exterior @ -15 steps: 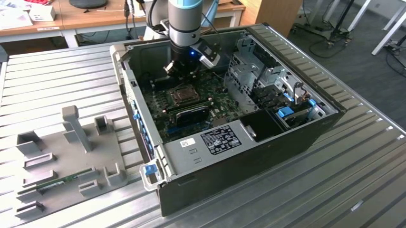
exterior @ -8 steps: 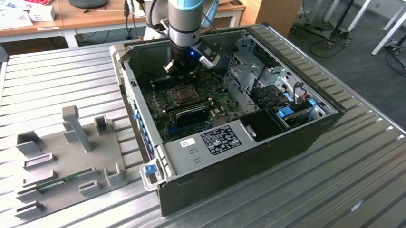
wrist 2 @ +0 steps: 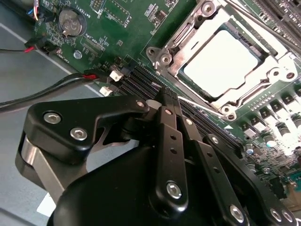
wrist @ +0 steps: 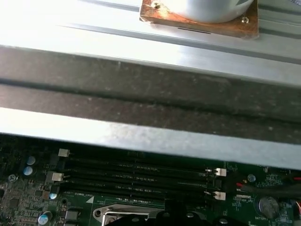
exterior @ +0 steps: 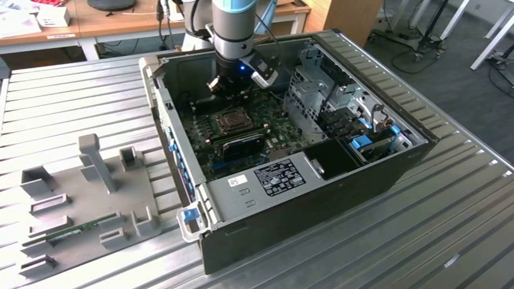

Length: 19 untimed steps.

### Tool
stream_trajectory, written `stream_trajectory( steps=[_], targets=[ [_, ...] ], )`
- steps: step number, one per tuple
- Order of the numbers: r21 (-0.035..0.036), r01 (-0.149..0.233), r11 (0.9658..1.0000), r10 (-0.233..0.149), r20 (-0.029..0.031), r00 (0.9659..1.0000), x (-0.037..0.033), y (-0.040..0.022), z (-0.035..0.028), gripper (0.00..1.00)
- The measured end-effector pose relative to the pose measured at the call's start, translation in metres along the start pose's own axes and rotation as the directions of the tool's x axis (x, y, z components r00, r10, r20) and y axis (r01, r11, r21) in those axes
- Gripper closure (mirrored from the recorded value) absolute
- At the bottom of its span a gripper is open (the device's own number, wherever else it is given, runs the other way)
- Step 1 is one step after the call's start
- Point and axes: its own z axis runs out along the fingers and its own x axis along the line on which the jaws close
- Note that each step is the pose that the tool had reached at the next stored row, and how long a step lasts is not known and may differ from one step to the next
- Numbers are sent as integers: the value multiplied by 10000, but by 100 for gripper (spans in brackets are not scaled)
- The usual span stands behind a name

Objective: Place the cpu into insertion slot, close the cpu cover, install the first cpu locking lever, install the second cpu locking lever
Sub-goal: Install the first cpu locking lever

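Inside the open computer case (exterior: 377,174) on the slatted table (exterior: 72,96), we log: cpu (wrist 2: 221,63), seated in the insertion slot (wrist 2: 176,63), pale face showing through the lowered cpu cover (wrist 2: 244,94); end effector (wrist 2: 162,94), fingers drawn together on nothing, poised over the memory slots (wrist 2: 141,80) just beside the socket; green board (wrist 2: 122,28) around
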Motion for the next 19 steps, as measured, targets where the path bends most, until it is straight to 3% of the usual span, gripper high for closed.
stream_trajectory(
  steps=[6,19],
  targets=[
    [7,-28,10000,28,10,10000,22,3,-3,90],
    [27,-127,9999,127,90,9999,107,14,-14,90]
  ],
)
